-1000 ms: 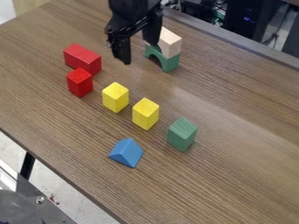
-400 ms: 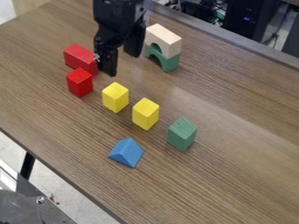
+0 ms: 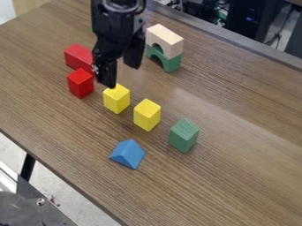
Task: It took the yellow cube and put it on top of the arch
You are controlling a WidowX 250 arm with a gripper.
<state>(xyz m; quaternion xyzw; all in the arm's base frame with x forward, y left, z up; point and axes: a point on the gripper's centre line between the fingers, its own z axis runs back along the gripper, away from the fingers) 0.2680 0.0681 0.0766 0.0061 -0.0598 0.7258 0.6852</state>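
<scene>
- Nothing of the move is done so far: the yellow cube [image 3: 117, 100] stands on the wooden table [image 3: 236, 154], well apart from the pale arch [image 3: 168, 40], which sits on the green arch [image 3: 171, 64].
- The claw [image 3: 121, 74] is open, its two fingers spread with nothing between them, above and just behind that cube in the camera view.
- All the real work is left: grip, lift, carry to the stack, set down on the pale arch's top, let go. I judge this to be the approach.
- A second yellow block [image 3: 147, 115] stands near the first (the task names only one, so my choice of the nearer to the claw is a guess).
- The cube stands upright, one vertical edge pointing roughly towards the camera and its top face showing as a diamond.
- Its long axis, if it has one, seems vertical; it looks slightly taller than wide.
</scene>
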